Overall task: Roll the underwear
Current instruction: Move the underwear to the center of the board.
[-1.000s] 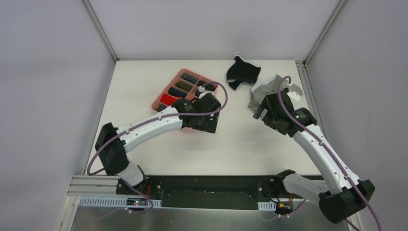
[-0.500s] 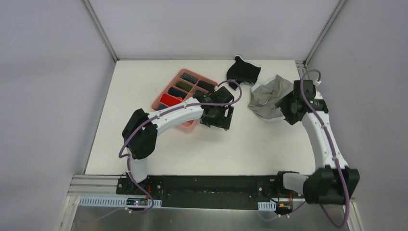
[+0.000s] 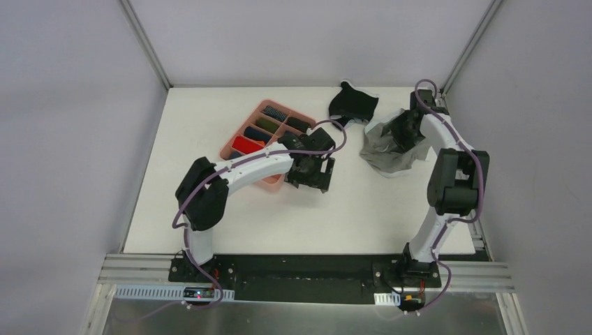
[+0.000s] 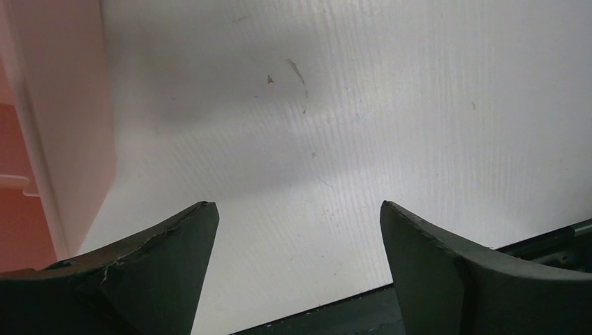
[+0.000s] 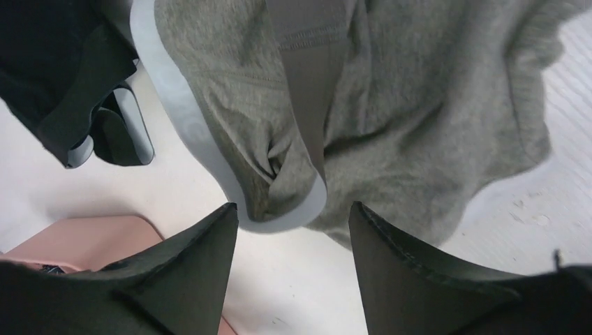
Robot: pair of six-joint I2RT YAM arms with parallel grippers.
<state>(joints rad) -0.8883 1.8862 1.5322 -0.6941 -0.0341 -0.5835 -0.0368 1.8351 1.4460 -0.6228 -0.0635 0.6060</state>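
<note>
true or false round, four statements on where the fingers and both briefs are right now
1. The black briefs lie near the far edge of the table. True.
2. The right fingers grip the black briefs. False: they stand apart above the grey briefs, holding nothing.
3. The left fingers are open over bare table beside the tray. True.
4. The grey briefs lie in the tray. False: they lie crumpled on the table, right of it.

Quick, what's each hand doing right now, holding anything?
Left hand: open, empty, over the table.
Right hand: open, holding nothing, above the grey briefs.
</note>
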